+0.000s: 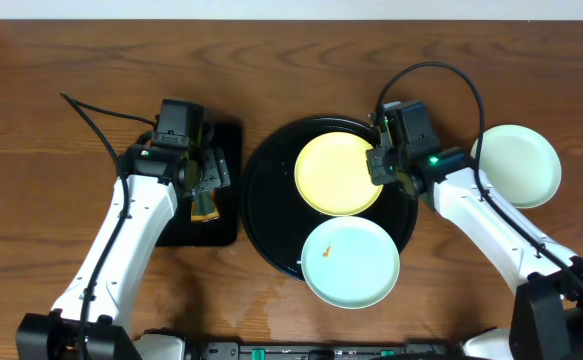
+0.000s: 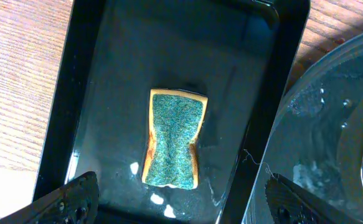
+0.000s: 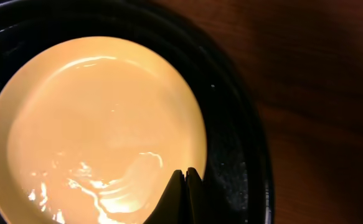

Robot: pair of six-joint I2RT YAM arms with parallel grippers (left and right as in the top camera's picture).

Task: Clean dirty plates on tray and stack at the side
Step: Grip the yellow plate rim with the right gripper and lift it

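The pale yellow plate [image 1: 338, 173] lies in the round black tray [image 1: 266, 200]. It fills the left half of the right wrist view [image 3: 94, 124], wet and glossy. My right gripper [image 1: 379, 165] is shut, its tips [image 3: 185, 174] over the yellow plate's right rim. A mint-blue plate [image 1: 351, 262] with a small orange smear sits on the tray's front rim. A second mint-blue plate [image 1: 516, 165] lies on the table at the right. My left gripper [image 1: 203, 172] is open and empty [image 2: 181, 199] above a sponge.
A green-topped sponge [image 2: 174, 138] lies in the small black rectangular tray [image 2: 106, 62], left of the round tray [image 2: 318, 124]. It also shows in the overhead view [image 1: 204, 205]. Wet patches mark the table near the front edge.
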